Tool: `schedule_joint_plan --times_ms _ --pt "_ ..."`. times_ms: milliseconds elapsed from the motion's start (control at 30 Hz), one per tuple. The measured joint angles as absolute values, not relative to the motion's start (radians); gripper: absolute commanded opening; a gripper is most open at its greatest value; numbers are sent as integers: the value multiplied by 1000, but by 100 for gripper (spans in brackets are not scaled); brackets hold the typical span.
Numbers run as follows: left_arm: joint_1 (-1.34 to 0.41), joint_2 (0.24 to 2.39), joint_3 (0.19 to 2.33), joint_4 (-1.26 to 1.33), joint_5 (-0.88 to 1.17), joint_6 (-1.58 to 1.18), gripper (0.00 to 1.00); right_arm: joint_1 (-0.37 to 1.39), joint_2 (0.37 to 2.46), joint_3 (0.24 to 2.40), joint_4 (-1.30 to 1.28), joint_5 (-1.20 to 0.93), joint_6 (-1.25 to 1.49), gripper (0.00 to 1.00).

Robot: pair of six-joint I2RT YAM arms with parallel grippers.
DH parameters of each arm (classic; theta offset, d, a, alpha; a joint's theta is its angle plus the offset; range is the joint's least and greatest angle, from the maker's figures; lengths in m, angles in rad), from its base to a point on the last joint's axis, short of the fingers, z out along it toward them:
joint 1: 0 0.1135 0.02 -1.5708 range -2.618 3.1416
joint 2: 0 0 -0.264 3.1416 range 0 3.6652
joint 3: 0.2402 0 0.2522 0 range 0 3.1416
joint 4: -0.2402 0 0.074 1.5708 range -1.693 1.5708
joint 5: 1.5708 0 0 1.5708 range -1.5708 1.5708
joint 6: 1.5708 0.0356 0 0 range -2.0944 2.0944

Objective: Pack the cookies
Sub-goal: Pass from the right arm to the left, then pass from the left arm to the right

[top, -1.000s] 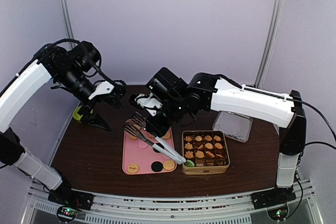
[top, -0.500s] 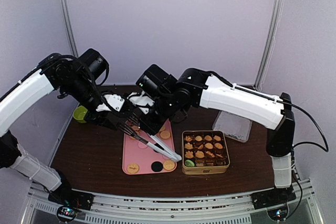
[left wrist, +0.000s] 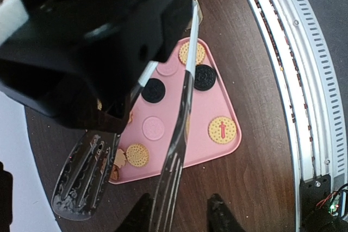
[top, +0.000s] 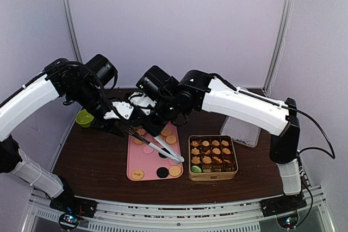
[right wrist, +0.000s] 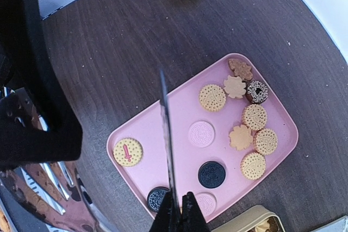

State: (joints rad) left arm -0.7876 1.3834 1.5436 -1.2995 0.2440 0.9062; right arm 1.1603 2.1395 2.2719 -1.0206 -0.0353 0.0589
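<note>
Swinging in from the green bowl [top: 84, 118] by the table's [top: 92, 161] left edge, the left gripper [left wrist: 176, 214] is arriving at the pink tray [right wrist: 145, 134] and narrowing its jaws, while the right arm is leaning further left to meet it. Its fingers are standing about half open on either side of one arm of the metal tongs [left wrist: 183, 107]. One finger seems to be brushing the metal and the other is showing a gap, so it is bracketing the arm, not pinching it. The right gripper [right wrist: 178, 215] is clamping fully closed on a thin arm of the tongs; whether it is the same arm is not clear. The slotted heads of the tongs are sitting at the tray's far left corner, and the joined end is pointing toward the gold tin [top: 213, 177]. The loose cookies [right wrist: 212, 97] are lying flat on the tray in the middle of the table, mostly at its far end. More cookies are sitting in rows inside the tin, just beside the tray's right edge. They are probably behaving as light, stiff, brittle discs, likely to skate on the smooth tray and crumble under a hard squeeze. Taking each one across its rim between the tong heads, with gentle pressure, is looking like the safest hold.
</note>
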Motion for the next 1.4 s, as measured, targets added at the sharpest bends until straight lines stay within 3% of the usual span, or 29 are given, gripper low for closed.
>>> schedule_joint_plan --times_ms 133,233,400,567,633,667,1033,1200,1400 --pt "-788 1390 1542 -1297 242 886 0 1162 2140 2274 -1021 -21 59 0" --pt "-788 1403 1542 -1316 249 885 0 1166 2140 2274 -1022 3 52 4" --pt "-788 1436 1544 -1315 262 876 0 1167 2135 2261 -987 21 70 48" --pt "-784 1444 1525 -1282 290 861 0 1152 2063 2126 -882 51 104 78" --pt "-769 1443 1521 -1266 308 846 0 1126 1991 2019 -813 47 125 97" --pt "-751 1440 1515 -1256 323 832 0 1105 1938 1946 -762 42 133 100" --pt "-511 1368 1563 -1113 443 564 0 916 1310 1221 -21 -20 305 100" --pt "-499 1340 1629 -1067 490 406 0 870 1277 991 351 -139 453 100" --pt "-431 1320 1631 -982 738 203 0 834 1398 955 642 -286 628 100"
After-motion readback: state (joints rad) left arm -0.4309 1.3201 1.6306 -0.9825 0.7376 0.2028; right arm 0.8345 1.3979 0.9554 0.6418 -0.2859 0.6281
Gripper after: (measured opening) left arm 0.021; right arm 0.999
